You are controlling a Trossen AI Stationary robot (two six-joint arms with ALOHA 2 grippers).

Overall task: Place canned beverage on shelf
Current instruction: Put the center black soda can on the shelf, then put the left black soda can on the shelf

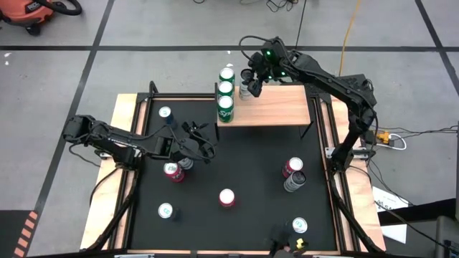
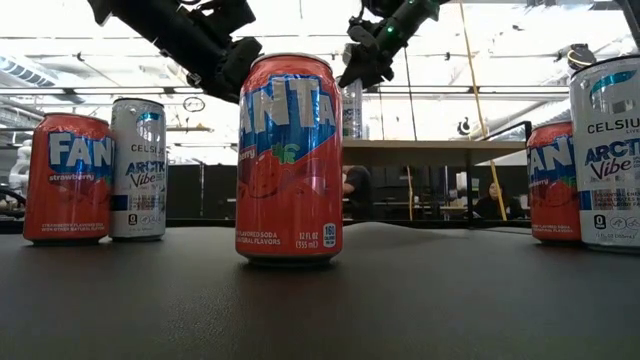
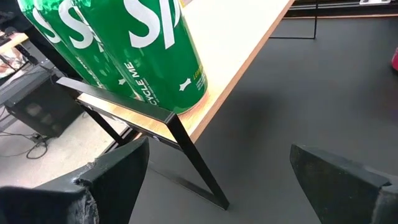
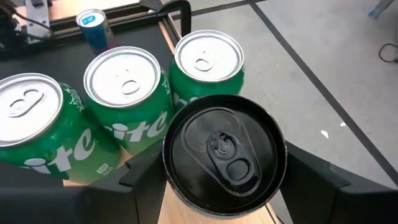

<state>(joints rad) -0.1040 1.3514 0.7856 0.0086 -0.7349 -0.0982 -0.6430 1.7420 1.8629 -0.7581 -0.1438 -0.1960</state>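
Note:
The shelf (image 1: 276,107) is a light-wood plank on thin black legs at the mat's far edge. Three green Sprite cans (image 1: 225,89) stand in a row on its left end and show in the right wrist view (image 4: 124,93). My right gripper (image 1: 251,82) is shut on a silver can with a black top (image 4: 224,152), over the shelf's far edge beside the green cans. My left gripper (image 1: 197,140) is open and empty above the mat, in front of the shelf's left leg (image 3: 186,155). Its fingers (image 3: 118,180) hold nothing. My right gripper pinches the black-topped can by its side wall just under the rim (image 4: 169,171), one finger on each side. The fingers come from above, slanting down. The can stands upright next to the farthest green can. I cannot tell whether its bottom rests on the plank.
Several loose cans stand on the black mat: a red and a silver one (image 1: 172,170) just by my left gripper, a blue-topped one (image 1: 165,113), a red Fanta (image 2: 290,160) at the middle, two (image 1: 292,173) at the right. The shelf's right part is bare wood.

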